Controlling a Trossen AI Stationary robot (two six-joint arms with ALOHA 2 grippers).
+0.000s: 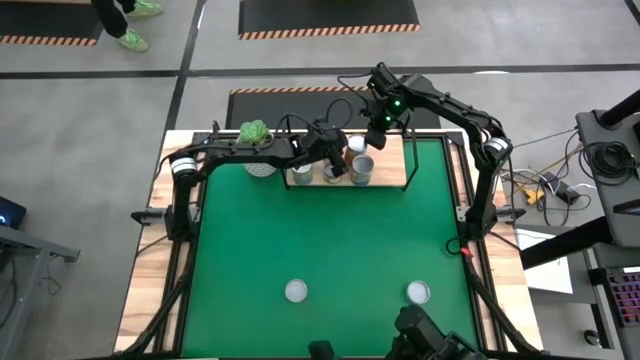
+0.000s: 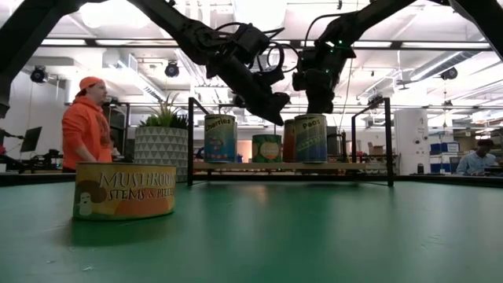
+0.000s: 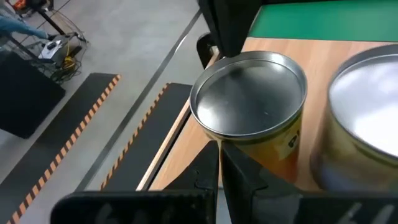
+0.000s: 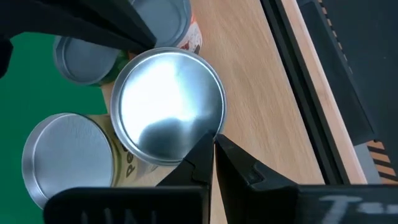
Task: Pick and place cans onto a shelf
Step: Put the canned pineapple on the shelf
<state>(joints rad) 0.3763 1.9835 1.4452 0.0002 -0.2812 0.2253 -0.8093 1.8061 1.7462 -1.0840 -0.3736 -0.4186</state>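
The shelf (image 1: pixel 390 175) is a wooden board with black posts at the mat's far edge. Several cans stand upright on it (image 2: pixel 310 137), and two more stand on the green mat (image 1: pixel 296 291) (image 1: pixel 418 292). My left gripper (image 1: pixel 338 160) is shut and hovers over the shelf cans, its tips (image 3: pixel 219 155) by the near side of a yellow-labelled can (image 3: pixel 249 93). My right gripper (image 1: pixel 378 128) is shut, its tips (image 4: pixel 213 146) at the far rim of a silver-topped can (image 4: pixel 168 106). My left gripper's shut fingers stand against the side of the yellow-labelled can just under its rim (image 3: pixel 231 142); I cannot tell whether they touch it. My right gripper's shut fingertips point down at the can's far rim (image 4: pixel 208 134); I cannot tell whether they touch it.
A white pot with a green plant (image 1: pixel 258 135) stands left of the shelf. The shelf's black posts (image 2: pixel 391 141) rise at its corners. The two arms are close together above the shelf. A person in orange (image 2: pixel 86 126) stands beyond the table.
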